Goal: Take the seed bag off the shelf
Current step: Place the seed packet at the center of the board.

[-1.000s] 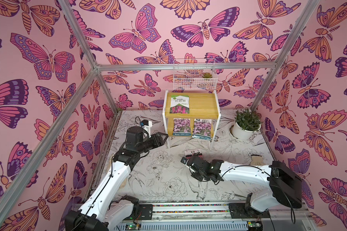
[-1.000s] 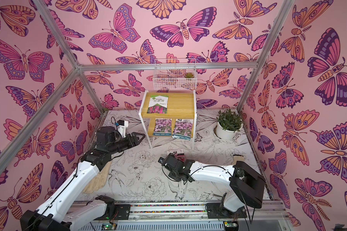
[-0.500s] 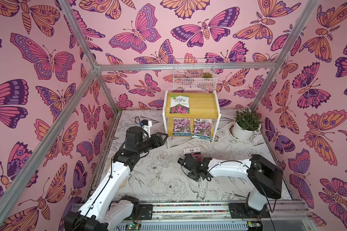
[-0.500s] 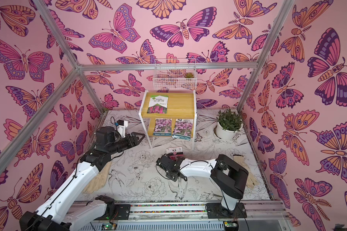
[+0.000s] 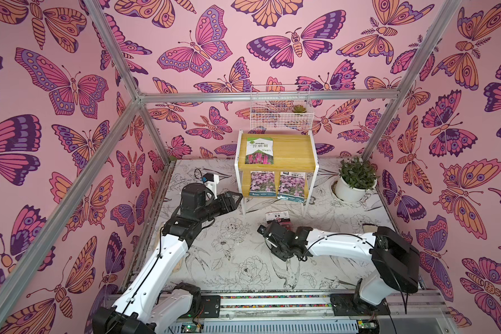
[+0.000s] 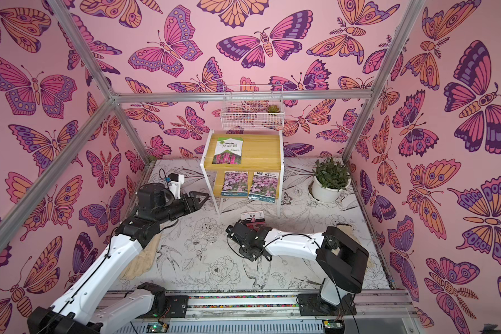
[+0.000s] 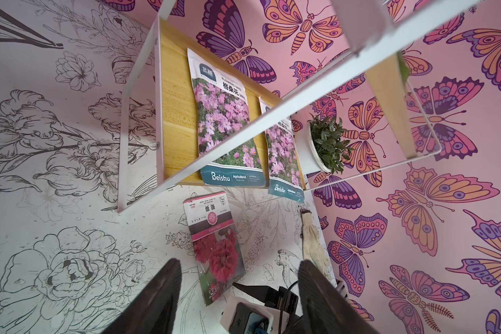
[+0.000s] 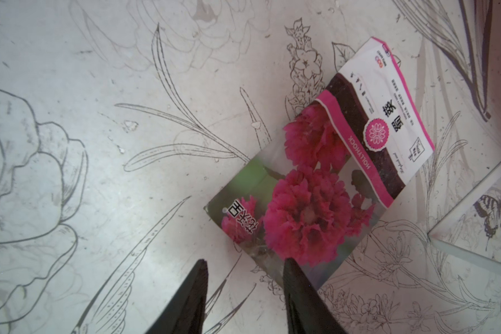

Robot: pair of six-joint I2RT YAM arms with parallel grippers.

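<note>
Seed bag (image 8: pixel 324 173) flat on the mat, off the shelf (image 5: pixel 276 150).
You see right gripper (image 8: pixel 243 269) spread just beside its corner, one finger overlapping the edge, gripping nothing; left gripper (image 7: pixel 237 271) parted, empty.

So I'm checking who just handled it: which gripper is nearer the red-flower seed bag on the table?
Right gripper, open at the red-flower seed bag; left gripper hovers by the shelf.

walls (image 5: pixel 70 162): pink butterfly print | floor (image 5: pixel 237 260): white floral line-drawing | frame (image 5: pixel 266 97): aluminium bars
</note>
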